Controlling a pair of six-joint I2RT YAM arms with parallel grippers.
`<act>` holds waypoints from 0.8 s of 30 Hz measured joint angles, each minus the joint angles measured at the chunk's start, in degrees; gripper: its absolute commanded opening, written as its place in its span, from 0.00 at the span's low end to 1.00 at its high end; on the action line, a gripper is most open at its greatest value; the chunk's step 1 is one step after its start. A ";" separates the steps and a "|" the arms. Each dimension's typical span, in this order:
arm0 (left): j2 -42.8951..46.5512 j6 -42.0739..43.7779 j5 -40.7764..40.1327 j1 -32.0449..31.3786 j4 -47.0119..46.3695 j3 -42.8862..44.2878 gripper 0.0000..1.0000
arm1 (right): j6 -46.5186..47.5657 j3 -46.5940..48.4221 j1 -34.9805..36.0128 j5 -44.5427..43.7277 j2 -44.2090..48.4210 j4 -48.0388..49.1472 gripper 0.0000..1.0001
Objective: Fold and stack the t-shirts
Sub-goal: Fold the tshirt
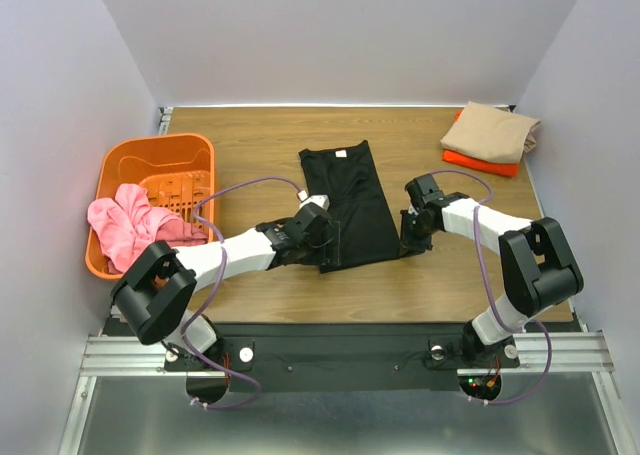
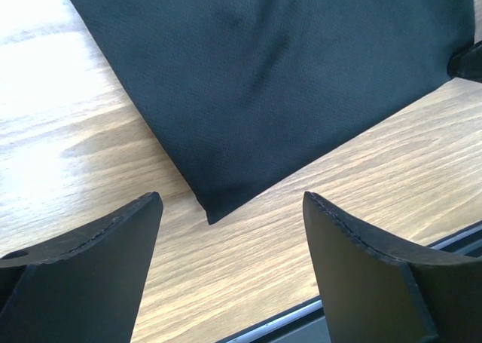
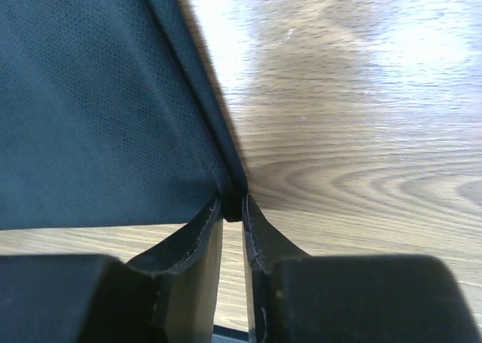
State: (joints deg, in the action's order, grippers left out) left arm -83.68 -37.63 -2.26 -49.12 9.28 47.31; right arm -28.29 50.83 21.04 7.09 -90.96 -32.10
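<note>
The black t-shirt (image 1: 350, 203) lies folded into a long strip in the middle of the table, its white neck tag at the far end. My left gripper (image 1: 322, 237) is open and empty just above the shirt's near left corner (image 2: 213, 211). My right gripper (image 1: 408, 237) is shut on the shirt's near right corner (image 3: 232, 200). The tan t-shirt (image 1: 490, 130) lies folded on top of the bright orange t-shirt (image 1: 482, 162) at the back right.
An orange plastic basket (image 1: 195, 147) stands at the left with a pink cloth (image 1: 130, 225) hanging out of it. The table's near edge (image 2: 301, 313) runs close behind my left fingers.
</note>
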 measured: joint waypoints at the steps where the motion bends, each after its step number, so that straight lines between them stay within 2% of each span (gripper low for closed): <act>1: -0.22 -0.02 0.02 -0.11 0.00 0.00 0.83 | 0.00 0.00 0.00 0.07 -0.13 0.15 0.18; 7: -4.20 -0.02 -0.15 -1.01 0.63 0.07 0.74 | 0.02 0.00 -0.02 0.61 -0.57 0.81 0.17; 12: -5.95 -0.22 -0.92 -1.51 1.60 1.16 0.70 | 0.02 -0.02 -0.02 0.87 -0.59 0.94 0.17; 16: -6.62 -0.33 -1.36 -1.55 1.79 1.60 0.60 | 0.00 -0.04 -0.02 0.90 -0.61 1.01 0.17; 18: -7.02 -0.33 -1.49 -1.55 1.86 1.88 0.59 | 0.02 -0.04 -0.02 0.90 -0.61 1.03 0.17; 24: -8.39 -0.15 -1.66 -1.57 1.75 2.91 0.37 | 0.02 -0.07 -0.02 0.96 -0.61 1.05 0.12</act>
State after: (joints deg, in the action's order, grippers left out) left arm -92.07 -37.78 -3.92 -50.70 11.03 50.22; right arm -28.27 50.76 21.02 8.05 -91.57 -31.05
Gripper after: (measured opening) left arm 0.460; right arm 0.153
